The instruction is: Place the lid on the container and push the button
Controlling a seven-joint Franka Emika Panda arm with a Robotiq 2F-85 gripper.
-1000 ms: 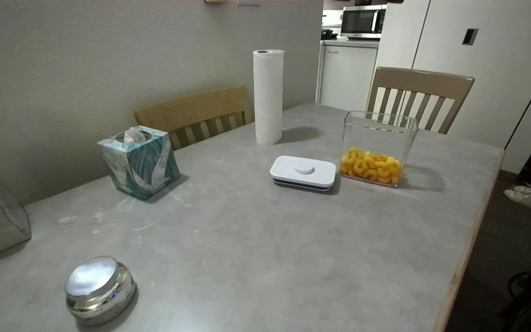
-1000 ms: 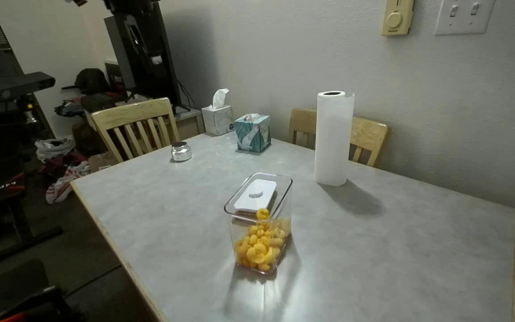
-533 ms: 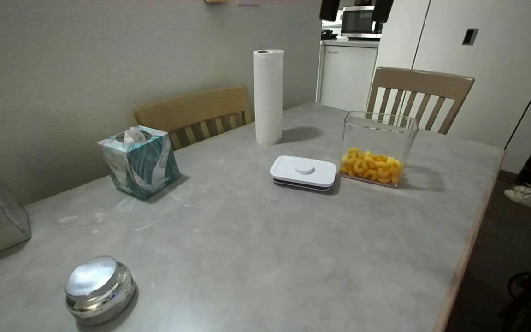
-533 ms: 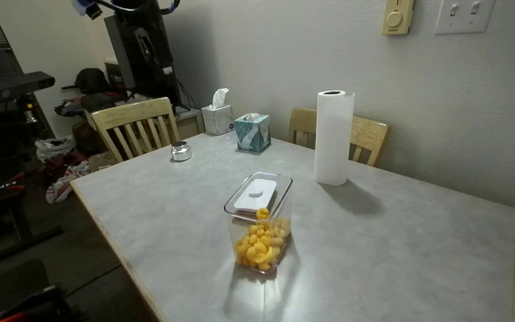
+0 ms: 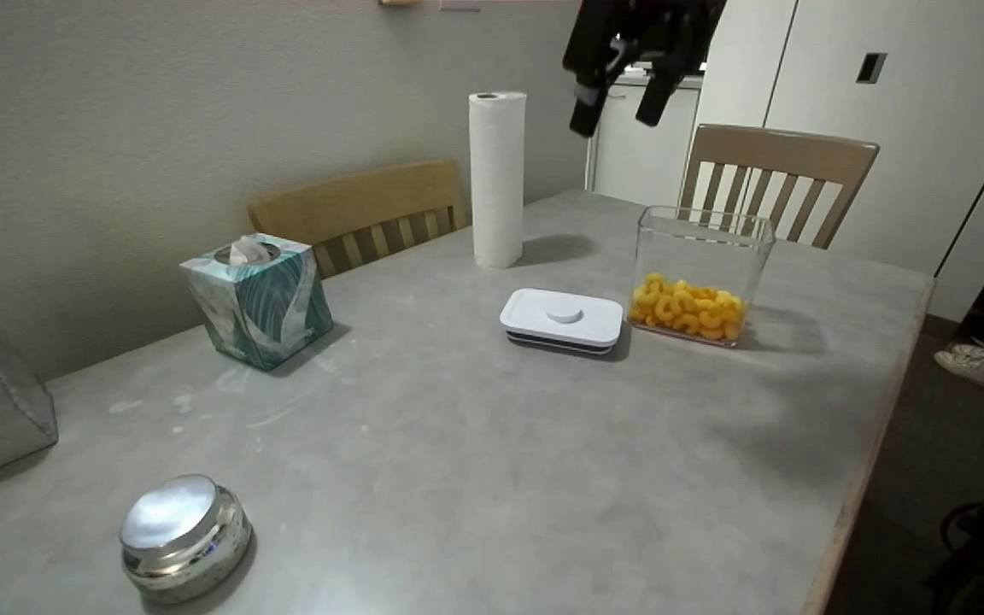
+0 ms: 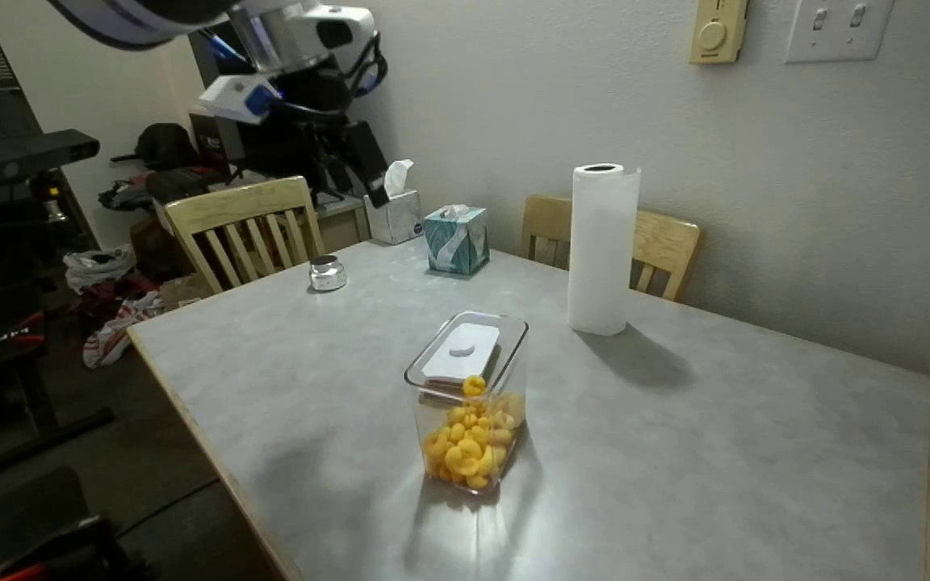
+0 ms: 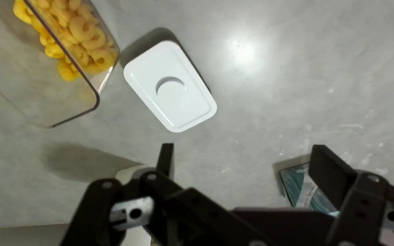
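Lid (image 5: 557, 329): we see it on the table (image 5: 492, 461), just left of the container (image 5: 699, 248) in an exterior view.
Container: upright, snacks (image 5: 687, 309) inside.
Pincer (image 5: 616, 126): fingers spread, above the table.

In an exterior view the round metal object (image 5: 184, 538) is nearest, bottom left, cam slanting down over the table (image 5: 458, 478), wall (image 5: 184, 111) upper left. In an exterior view the container (image 6: 435, 410) is nearest, lower middle, wall upper right. So roughly opposing directions, sharing most of the table. Wrist cam aims almost straight down: lid (image 7: 178, 104) upper middle, gripper (image 7: 241, 147) across the bottom.
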